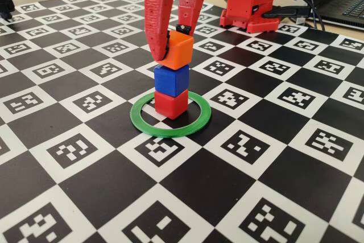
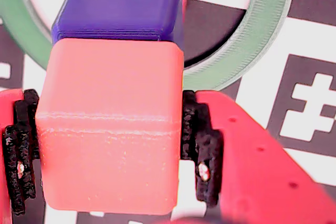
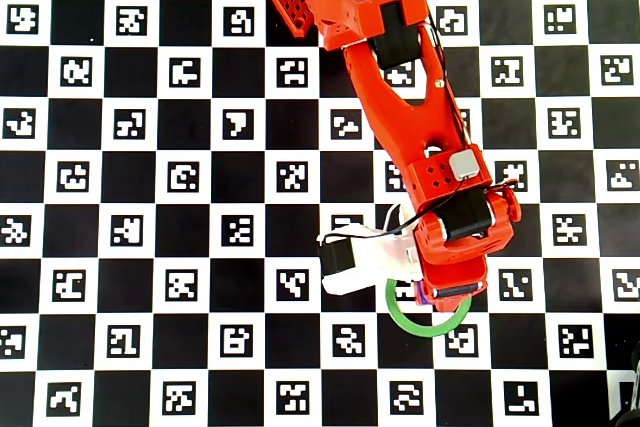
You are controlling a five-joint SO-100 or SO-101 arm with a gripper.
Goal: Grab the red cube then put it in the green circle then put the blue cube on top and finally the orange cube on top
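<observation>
1. Hand (image 1: 172, 41): red printed plastic with black ribbed pads (image 2: 201, 145); clamped on the orange cube (image 1: 175, 50) from both sides, as the wrist view shows.
2. Orange cube: centre of the fixed view, tilted, its lower edge at or just above the blue cube (image 1: 171, 79); whether it touches I cannot tell. Matte plastic, rounded edges, faint layer lines in the wrist view.
3. Blue cube: dark, matte, same size; sits on the red cube (image 1: 170, 104), turned slightly off its line.
4. Red cube: matte, rounded edges; stands inside the green ring (image 1: 170, 119), toward the ring's far part in the fixed view.
5. Green ring: flat, thin, hollow; lies on the desk (image 1: 68, 118) at centre frame. In the overhead view only its lower arc (image 3: 420, 327) shows under the arm (image 3: 420, 137); the cubes are hidden there.
6. Desk: flat checkerboard sheet of black squares and white coded markers.
7. Step in hand, as judged: seating the orange cube as the third tier; two tiers look done.
8. Doing it well: level the cube first, centre it over the blue face, lower until it rests flat, then part the pads gently and lift straight up.
9. Risk: a narrow, light stack; a sideways drag or a tilted release would likely topple it.
</observation>
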